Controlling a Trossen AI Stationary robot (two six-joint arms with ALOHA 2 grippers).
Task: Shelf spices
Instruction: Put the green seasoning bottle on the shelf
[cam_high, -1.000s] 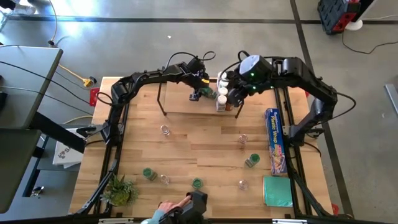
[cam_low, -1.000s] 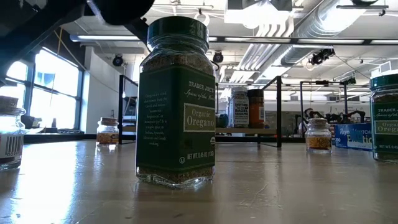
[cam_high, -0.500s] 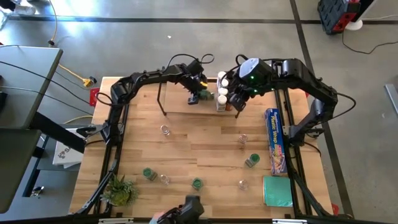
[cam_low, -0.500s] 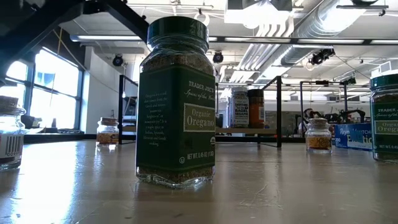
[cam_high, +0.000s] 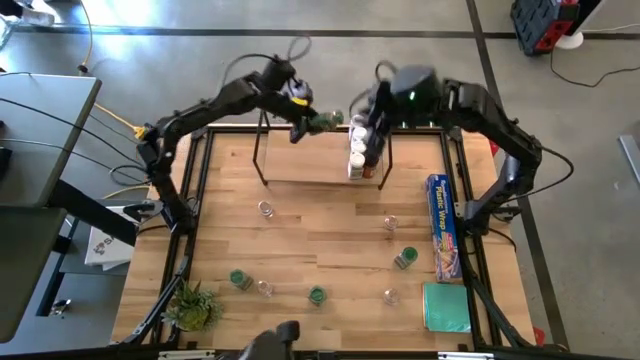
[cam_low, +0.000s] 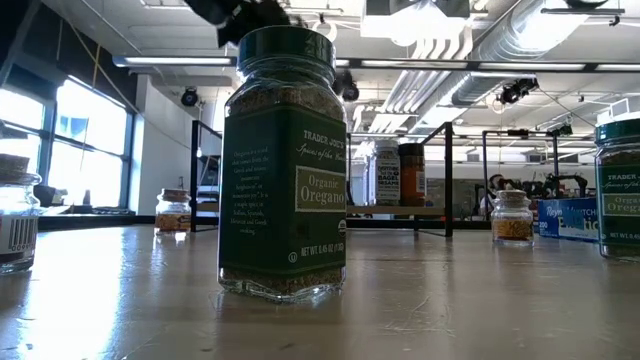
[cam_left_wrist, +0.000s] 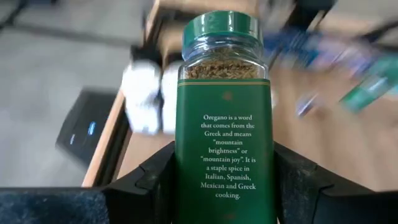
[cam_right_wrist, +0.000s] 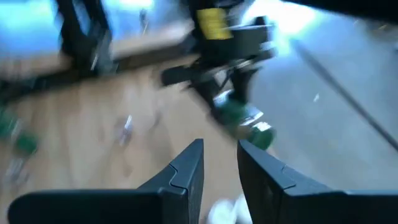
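The oregano jar (cam_left_wrist: 226, 118) in the left hand (cam_high: 308, 122) is a tall, square-sided glass jar with a green screw lid and a green paper label, filled nearly to the neck with dried herb. Judged by that, it is light, rigid and breakable, and its glass is smooth enough to slip if pinched on a bare shoulder. The left wrist view shows the two dark fingers (cam_left_wrist: 149, 180) closed against the labelled body, low on its sides. That is the sensible place, since paper gives more bite than glass or the lid rim. In the high view this jar hangs in the upper middle of the frame, above the far edge of the shelf (cam_high: 300, 165) and just lifted off its board.

To the right, a cluster of white-lidded jars (cam_high: 357, 140) already stands at the shelf's right end. The right hand (cam_high: 372, 135) is over them, with its fingers a narrow gap apart in the right wrist view and nothing between them.

More spices lie scattered over the table (cam_high: 320, 240): green-lidded ones at lower left (cam_high: 238, 279), lower centre (cam_high: 316, 295) and centre right (cam_high: 405, 258), and clear-lidded ones between. The nearest green jar (cam_low: 283, 165) fills the low view. A blue plastic-wrap box (cam_high: 441, 226) lies along the right side and a small plant (cam_high: 193, 305) stands at lower left.
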